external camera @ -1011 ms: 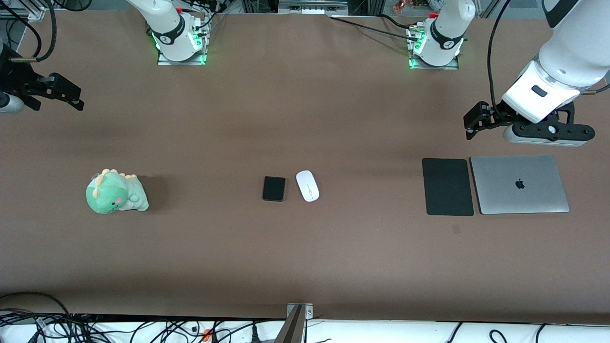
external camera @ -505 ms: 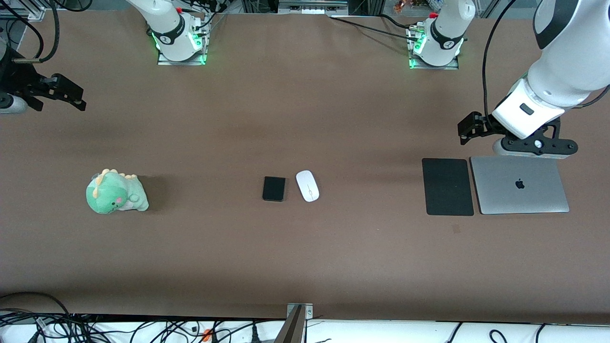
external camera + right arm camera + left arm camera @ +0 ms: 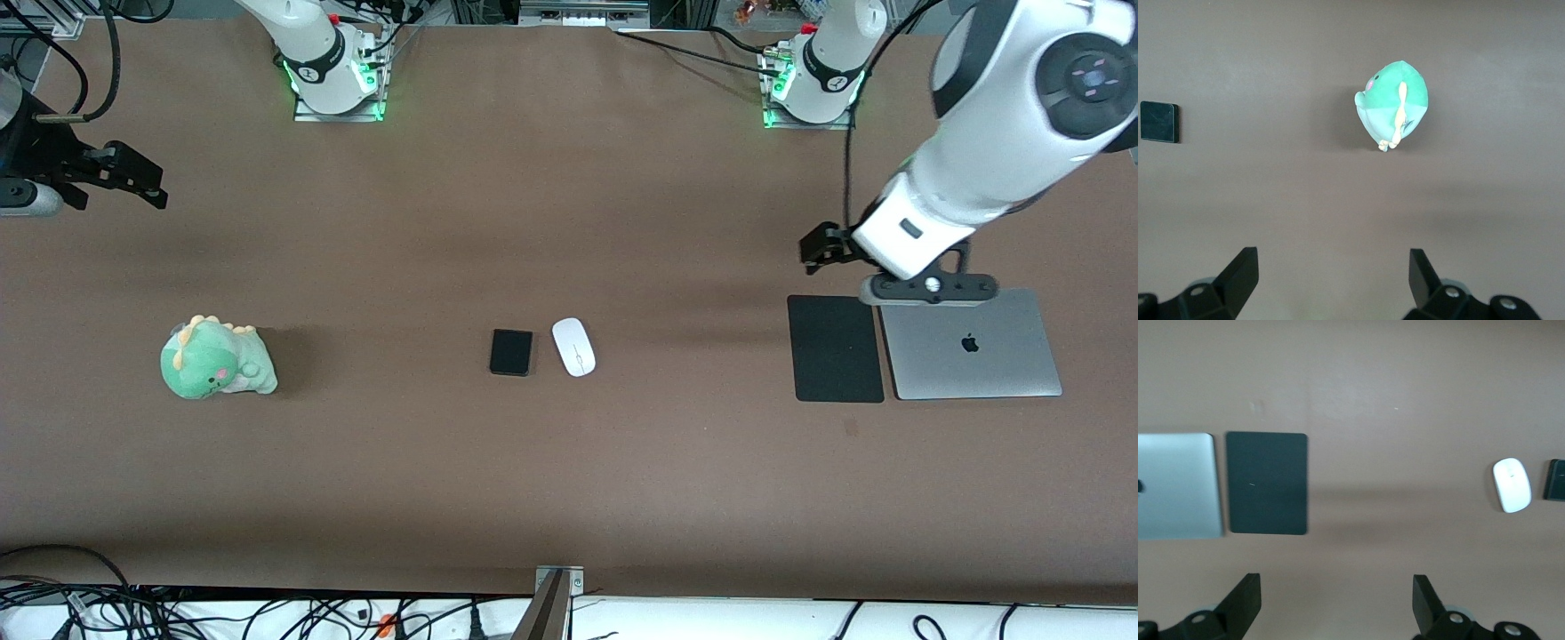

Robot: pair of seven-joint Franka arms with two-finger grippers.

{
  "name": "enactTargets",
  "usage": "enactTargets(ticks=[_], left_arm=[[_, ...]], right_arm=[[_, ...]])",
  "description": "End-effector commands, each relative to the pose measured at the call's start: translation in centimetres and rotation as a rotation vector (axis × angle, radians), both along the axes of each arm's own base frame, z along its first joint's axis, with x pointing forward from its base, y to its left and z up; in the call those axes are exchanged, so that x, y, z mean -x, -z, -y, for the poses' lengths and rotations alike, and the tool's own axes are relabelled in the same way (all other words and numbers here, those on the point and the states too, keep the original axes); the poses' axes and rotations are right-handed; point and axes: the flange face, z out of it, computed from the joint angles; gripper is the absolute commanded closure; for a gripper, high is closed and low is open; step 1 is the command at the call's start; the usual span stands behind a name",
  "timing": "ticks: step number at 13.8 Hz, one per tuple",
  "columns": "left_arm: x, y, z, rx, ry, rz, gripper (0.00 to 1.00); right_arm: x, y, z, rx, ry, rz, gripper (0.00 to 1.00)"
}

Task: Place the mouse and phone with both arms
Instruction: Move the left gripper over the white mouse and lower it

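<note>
mouse (image 3: 573, 347) beside phone (image 3: 511, 352), long axes toward bases; both grippers (image 3: 822, 247) (image 3: 133, 178) spread wide, empty.

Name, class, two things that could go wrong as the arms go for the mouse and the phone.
1. The mouse and the phone lie close side by side, so a pincer reaching for one may nudge the other.
2. The left pincer, open, hangs over bare table beside the mouse pad and the laptop; the black pad could be mistaken for the black phone.
</note>
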Motion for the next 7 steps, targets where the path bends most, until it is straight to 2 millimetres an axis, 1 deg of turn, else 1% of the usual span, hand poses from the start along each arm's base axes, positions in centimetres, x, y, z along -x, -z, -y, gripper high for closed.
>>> enactTargets(ticks=[1, 2, 4, 5, 7], left_arm=[[-0.4, 2.3, 4.4, 0.045, -0.087, -0.013, 0.00], [-0.7, 3.9, 6.1, 0.063, -0.123, -0.024, 0.00], [-0.4, 6.7, 10.9, 0.091, -0.201, -0.023, 0.00], [0.1, 7.9, 13.3, 0.097, -0.235, -0.025, 0.00], [0.3, 10.5, 16.4, 0.118, -0.314, -0.028, 0.00]], right_arm=[[0.2, 0.0, -0.2, -0.019, -0.005, -0.003, 0.00], [0.0, 0.4, -0.1, -0.018, -0.002, -0.009, 0.00], [0.0, 0.5, -0.3, -0.018, -0.005, -0.014, 0.00], [0.0, 0.5, 0.0, -0.017, 0.000, -0.014, 0.00], [-0.1, 0.6, 0.0, -0.016, 0.000, -0.014, 0.00]])
